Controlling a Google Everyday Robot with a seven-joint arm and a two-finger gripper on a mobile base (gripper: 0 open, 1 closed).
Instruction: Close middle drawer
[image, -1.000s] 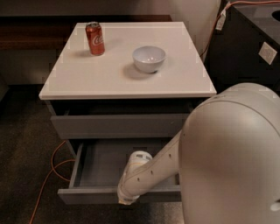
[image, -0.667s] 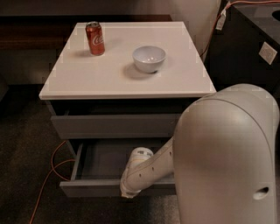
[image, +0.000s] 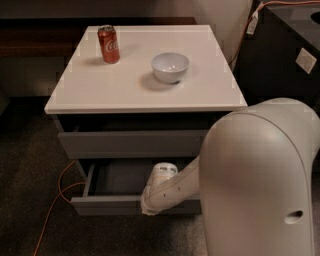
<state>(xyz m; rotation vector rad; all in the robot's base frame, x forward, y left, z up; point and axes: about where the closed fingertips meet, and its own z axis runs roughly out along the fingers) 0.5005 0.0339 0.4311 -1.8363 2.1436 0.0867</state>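
Red soda can (image: 108, 44), white bowl (image: 170, 66), orange cable (image: 61, 185)

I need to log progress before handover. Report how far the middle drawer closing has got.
Done: the claw sits at the front of the middle drawer, and the drawer juts out less than a second ago. In hand: the arm looks to be pushing it in. Left: its grey tray floor still shows, so it must slide flush with the cabinet.
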